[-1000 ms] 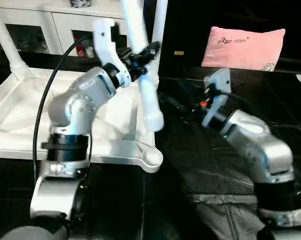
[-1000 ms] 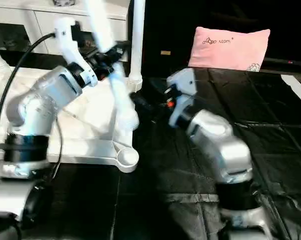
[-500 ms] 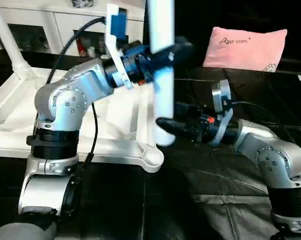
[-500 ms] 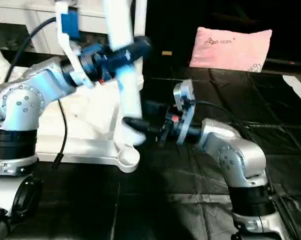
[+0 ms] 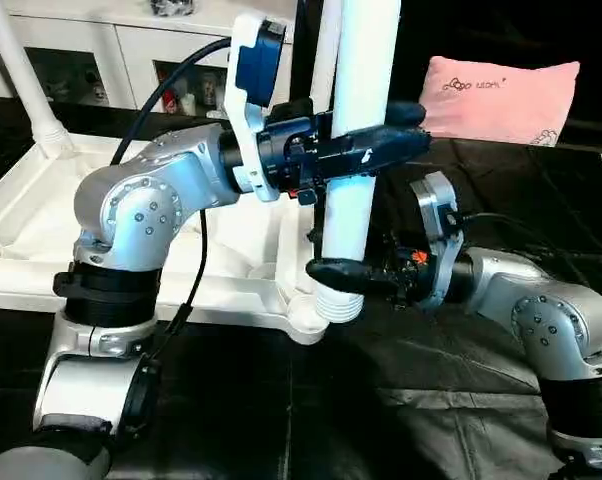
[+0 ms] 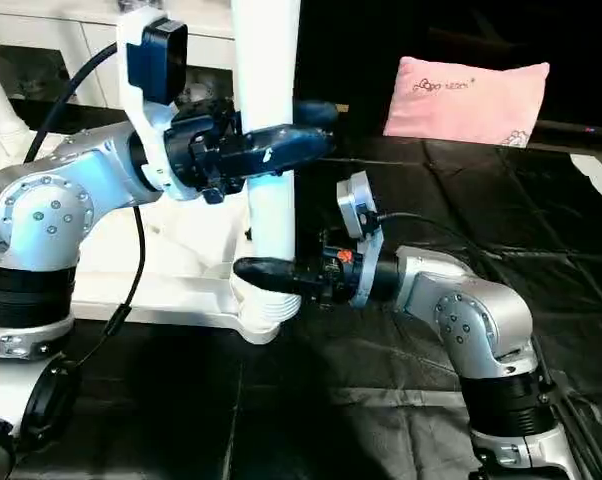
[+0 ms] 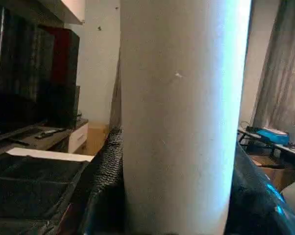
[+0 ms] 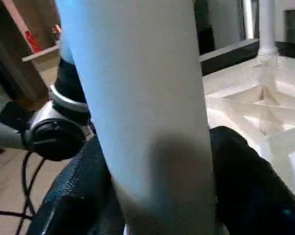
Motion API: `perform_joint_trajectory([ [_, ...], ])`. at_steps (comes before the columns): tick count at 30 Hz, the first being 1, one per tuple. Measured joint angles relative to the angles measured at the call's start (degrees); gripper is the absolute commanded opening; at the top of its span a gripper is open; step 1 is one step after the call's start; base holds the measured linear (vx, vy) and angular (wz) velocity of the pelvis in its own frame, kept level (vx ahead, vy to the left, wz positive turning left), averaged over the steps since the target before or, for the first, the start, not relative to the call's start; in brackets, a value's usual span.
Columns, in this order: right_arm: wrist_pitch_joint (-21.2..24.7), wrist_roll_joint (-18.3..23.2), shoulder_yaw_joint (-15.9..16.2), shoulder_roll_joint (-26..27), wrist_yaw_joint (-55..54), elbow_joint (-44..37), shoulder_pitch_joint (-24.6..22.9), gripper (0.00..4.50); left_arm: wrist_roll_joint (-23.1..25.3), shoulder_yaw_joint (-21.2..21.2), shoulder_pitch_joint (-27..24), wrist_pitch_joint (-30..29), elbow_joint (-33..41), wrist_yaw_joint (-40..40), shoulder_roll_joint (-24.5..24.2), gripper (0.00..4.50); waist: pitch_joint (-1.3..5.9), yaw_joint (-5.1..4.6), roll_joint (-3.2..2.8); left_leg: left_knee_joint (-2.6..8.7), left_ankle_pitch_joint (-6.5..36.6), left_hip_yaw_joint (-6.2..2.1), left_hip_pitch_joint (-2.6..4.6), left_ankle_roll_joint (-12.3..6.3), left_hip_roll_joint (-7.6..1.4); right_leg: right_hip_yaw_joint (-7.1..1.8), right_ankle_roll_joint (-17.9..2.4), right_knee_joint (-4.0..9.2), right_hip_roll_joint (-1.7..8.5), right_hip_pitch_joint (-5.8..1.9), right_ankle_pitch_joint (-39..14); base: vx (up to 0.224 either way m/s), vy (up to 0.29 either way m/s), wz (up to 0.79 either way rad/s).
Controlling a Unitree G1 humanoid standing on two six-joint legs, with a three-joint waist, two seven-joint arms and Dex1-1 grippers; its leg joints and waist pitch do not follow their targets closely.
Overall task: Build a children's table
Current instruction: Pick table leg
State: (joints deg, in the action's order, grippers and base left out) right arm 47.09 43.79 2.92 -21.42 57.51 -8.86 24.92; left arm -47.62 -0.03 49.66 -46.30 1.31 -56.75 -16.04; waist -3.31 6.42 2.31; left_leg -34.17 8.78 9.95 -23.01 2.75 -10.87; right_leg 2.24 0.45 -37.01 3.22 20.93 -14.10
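Standing upright at frame centre, the white tube leg (image 5: 361,130) is clamped by the left gripper (image 5: 366,150), its fingers (image 5: 401,112) grasping it mid-length. Lower down, the right gripper (image 5: 343,272) has its fingers (image 5: 341,270) around the tube near its ribbed end, just above the corner socket (image 5: 303,315) of the overturned table top (image 5: 41,200).

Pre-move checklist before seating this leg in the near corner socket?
1. Left gripper clamped on the tube leg mid-length: ok.
2. Right gripper around the leg near its ribbed lower end: ok; firm contact cannot tell.
3. Leg upright: ok, close to vertical.
4. Ribbed end over the near corner socket of the upturned tabletop: close, the socket's rim shows beside the leg.
5. Leg already seated: no.
6. Far legs standing in their sockets: ok.
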Motion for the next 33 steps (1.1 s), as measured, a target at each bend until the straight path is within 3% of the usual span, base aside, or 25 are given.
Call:
perform_joint_trajectory([
  [1,0.6,0.3,0.0,-0.1,-0.2,0.1,0.0,2.62,0.0,0.0,0.0,0.0,0.0,-0.2,-0.2,1.82,0.0,0.0,0.0,0.0,0.0,0.0,0.0,0.0,0.0,0.0,0.0,0.0,0.0,0.0,0.0,0.0,0.0,0.0],
  [5,0.3,0.2,0.6,-0.3,-0.1,-0.4,0.0,2.36,-0.1,0.0,-0.2,-0.1,-0.3,-0.3,-0.3,1.82,0.0,0.02,0.0,0.0,0.0,0.0,0.0,0.0,0.0,0.01,0.0,-0.01,0.0,0.0,0.0,0.0,0.0,0.0],
  [17,-2.4,-1.2,0.8,0.4,-0.9,-0.6,0.0,2.15,-0.2,1.6,-0.4,-0.1,-0.6,0.9,1.0,1.81,0.0,0.01,0.0,-0.01,0.0,0.0,0.0,0.0,-0.01,0.01,0.0,-0.01,0.0,0.0,0.0,0.0,0.0,0.0],
  [18,-3.2,-1.5,0.7,0.7,-1.5,-0.4,0.1,2.14,-0.2,2.1,-0.5,0.2,-0.8,1.6,1.4,2.16,0.0,0.0,0.0,-0.01,0.0,0.0,0.0,0.0,-0.01,0.01,0.0,-0.01,0.0,0.0,0.0,0.0,0.0,0.0],
  [19,-4.2,-1.9,0.4,1.3,-2.4,0.1,0.4,2.12,-0.1,3.0,-0.4,0.7,-1.5,3.1,1.9,2.51,0.01,0.0,-0.02,-0.01,0.0,0.01,0.0,0.0,0.0,0.01,0.0,-0.02,0.0,0.0,0.0,0.0,0.0,0.0],
  [22,-6.7,-5.6,0.0,3.9,-7.8,1.9,2.3,2.07,1.6,4.8,-0.4,3.8,-3.6,9.1,4.5,2.61,0.02,0.02,-0.02,-0.06,0.0,0.0,0.0,0.01,-0.01,0.02,-0.1,-0.04,0.0,0.0,0.1,0.0,0.0,0.0],
  [25,-8.3,-8.1,0.0,5.7,-12.4,2.4,2.8,2.03,5.7,3.7,-0.7,7.5,-3.4,12.6,6.0,2.81,0.02,0.01,-0.02,-0.07,0.0,0.01,-0.01,0.01,0.0,0.0,0.0,-0.01,0.02,-0.02,0.1,0.0,0.0,0.0],
  [33,-11.6,-13.6,-0.1,8.9,-21.3,4.8,2.8,1.95,10.9,4.2,-2.5,12.9,-2.0,25.8,12.7,2.65,0.02,-0.13,-0.01,-0.06,0.0,0.01,-0.05,0.01,-0.01,0.01,0.0,0.01,0.02,0.01,0.1,0.0,0.0,0.0],
])
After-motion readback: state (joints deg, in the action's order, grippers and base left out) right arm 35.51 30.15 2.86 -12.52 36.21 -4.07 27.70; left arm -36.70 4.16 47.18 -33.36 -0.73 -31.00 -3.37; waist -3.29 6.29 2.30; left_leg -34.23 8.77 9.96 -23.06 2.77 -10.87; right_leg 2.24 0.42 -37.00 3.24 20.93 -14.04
